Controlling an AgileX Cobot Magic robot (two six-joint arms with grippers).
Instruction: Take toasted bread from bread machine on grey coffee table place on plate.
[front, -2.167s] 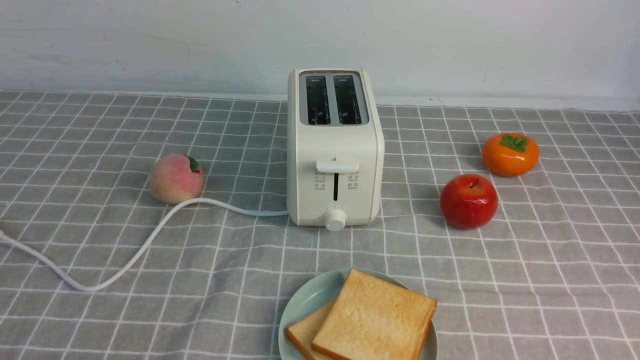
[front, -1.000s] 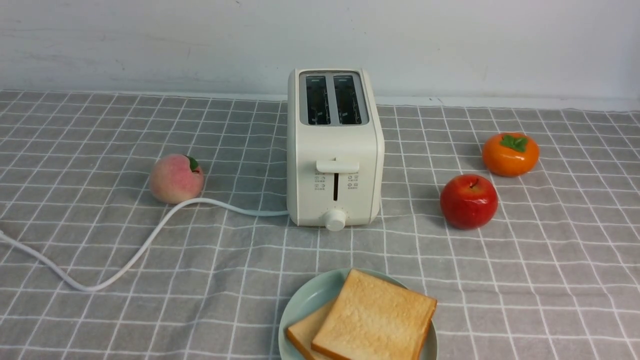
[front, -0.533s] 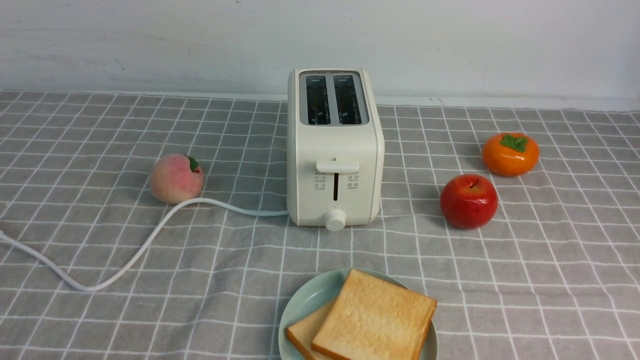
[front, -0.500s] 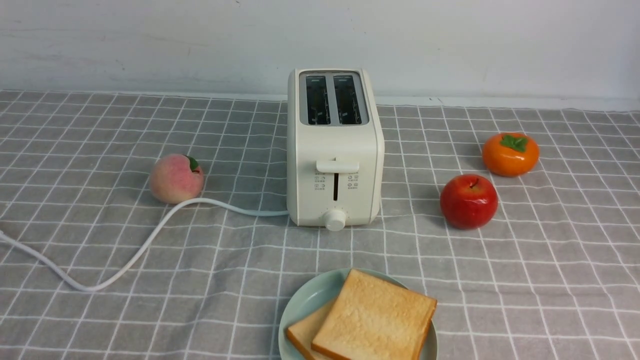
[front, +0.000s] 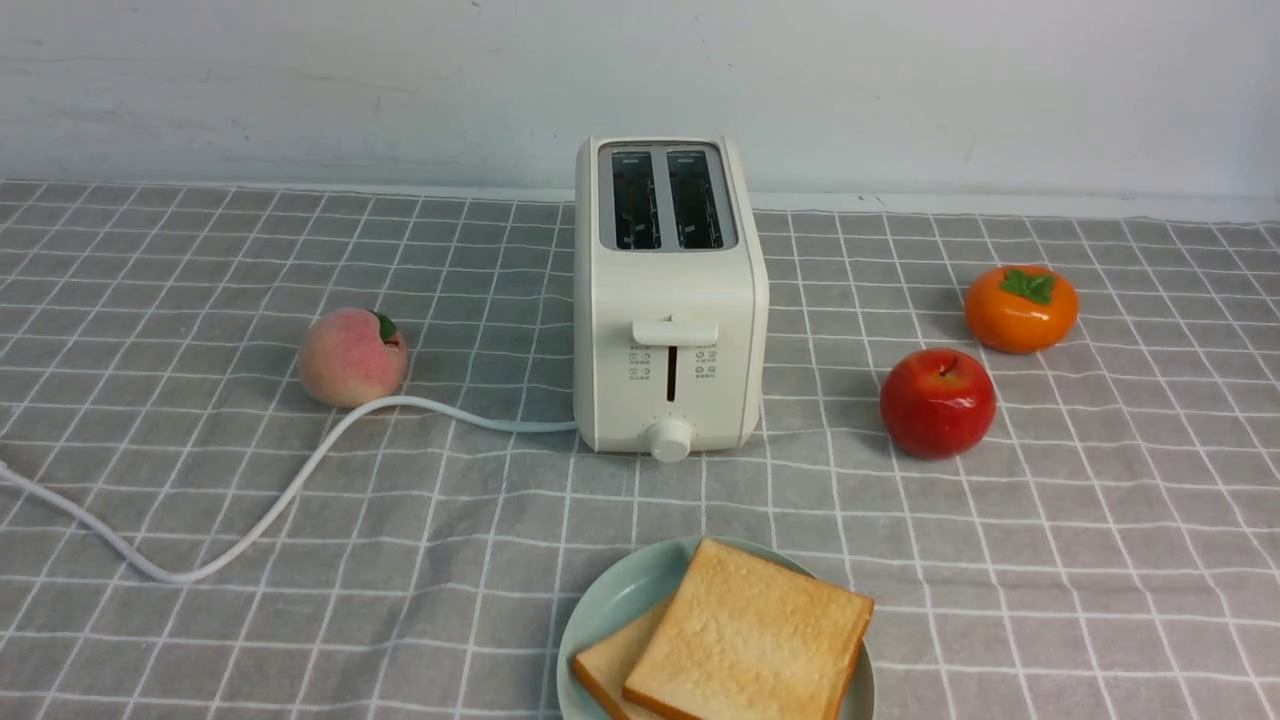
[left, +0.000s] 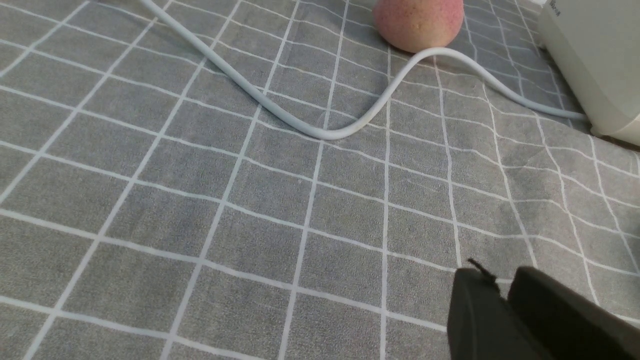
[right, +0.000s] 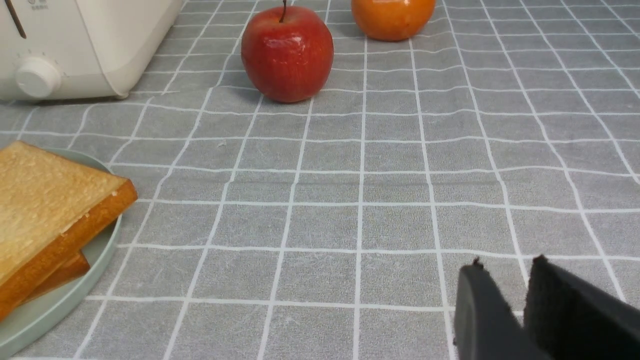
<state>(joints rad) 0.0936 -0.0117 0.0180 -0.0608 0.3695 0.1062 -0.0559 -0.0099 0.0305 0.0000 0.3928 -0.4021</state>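
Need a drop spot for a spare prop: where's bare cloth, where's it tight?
Free: between bread machine and red apple; near-right corner beside the plate; far-left behind the peach. Crowded: the white cord crosses near-left; toasted bread fills the plate.

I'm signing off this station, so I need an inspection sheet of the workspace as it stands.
Surface: grey coffee table, checked cloth, slightly wrinkled.
Job's things: bread machine upright, both slots look empty; toasted bread, two slices stacked overlapping on the plate.
Clutter: peach left of the machine; red apple and orange persimmon to its right.
Grippers: left pincer nearly shut, empty, over bare cloth; right pincer slightly parted, empty.
Cables: white cord curving from the machine past the peach and off the left edge.
Surroundings: plain white wall.
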